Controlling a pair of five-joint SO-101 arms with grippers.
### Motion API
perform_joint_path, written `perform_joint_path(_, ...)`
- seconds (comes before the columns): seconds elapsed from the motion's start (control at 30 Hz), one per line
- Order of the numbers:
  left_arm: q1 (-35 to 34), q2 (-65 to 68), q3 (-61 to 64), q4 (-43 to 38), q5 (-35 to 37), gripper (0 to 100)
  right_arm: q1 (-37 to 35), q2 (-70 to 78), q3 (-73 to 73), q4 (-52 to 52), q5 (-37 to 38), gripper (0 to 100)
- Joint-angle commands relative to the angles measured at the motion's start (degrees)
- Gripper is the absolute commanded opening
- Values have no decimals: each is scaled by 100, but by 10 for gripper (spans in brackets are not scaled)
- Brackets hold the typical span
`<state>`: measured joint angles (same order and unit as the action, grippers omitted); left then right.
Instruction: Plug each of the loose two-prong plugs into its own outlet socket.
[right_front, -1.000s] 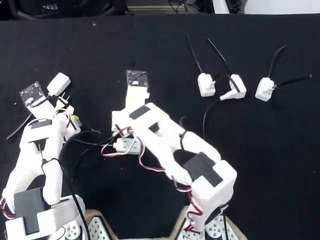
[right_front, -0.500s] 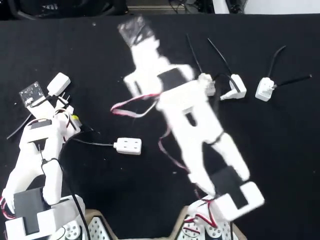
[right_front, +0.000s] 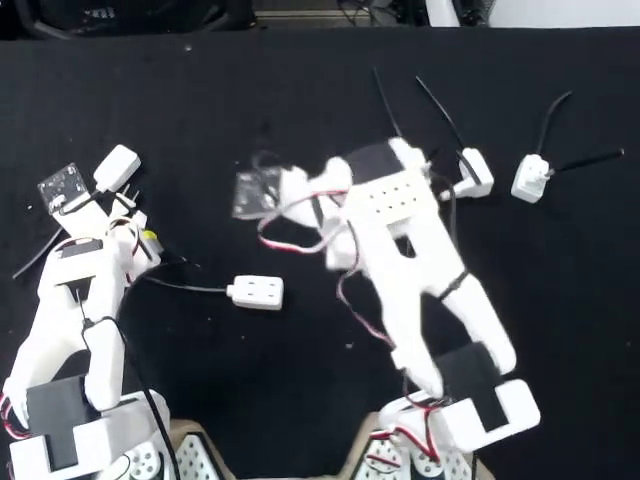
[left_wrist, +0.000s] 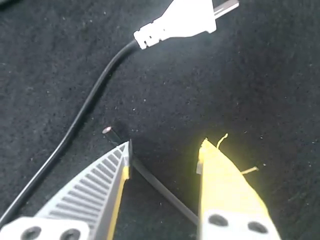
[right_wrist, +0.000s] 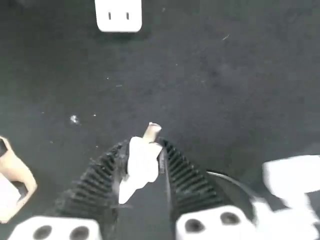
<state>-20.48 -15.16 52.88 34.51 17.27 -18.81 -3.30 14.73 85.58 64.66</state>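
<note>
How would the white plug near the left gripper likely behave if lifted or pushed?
The plug looks like small moulded plastic, so probably stiff and light. Its black cord lies in a loose curve, so it would likely flop and trail. The flat-sided body should slide rather than roll.

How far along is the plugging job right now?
Done: two plugs seated in sockets at the table's right; another socket shows both slots empty. In hand: the right gripper has its fingers shut on a white plug, apart from that socket. Left: seating it, then the loose plug lying by the open left gripper.
</note>
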Motion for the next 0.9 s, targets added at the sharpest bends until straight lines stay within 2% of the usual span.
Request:
perform_joint_path(0.0, -13, -167, -22, -79, 26, 223, 387, -488, 1587, -1987, -369, 11)
perform_joint_path(0.13, -13, -158, -22, -88, 26, 223, 413, -1024, 3090, -3640, -1046, 14)
perform_joint_path(0.2, -13, -158, -22, -88, 26, 223, 431, -1156, 3398, -3815, -1081, 53)
perform_joint_path(0.33, -4, -158, -22, -88, 26, 223, 457, -1182, 3618, -3569, -1064, 204)
perform_joint_path(0.5, -4, -158, -22, -88, 26, 223, 571, -1218, 3705, -3437, -1090, 126)
perform_joint_path(0.73, -4, -158, -22, -88, 26, 223, 1037, -1218, 3697, -3490, -1090, 116)
perform_joint_path(0.87, -4, -158, -22, -88, 26, 223, 941, -1218, 3767, -3490, -1477, 11)
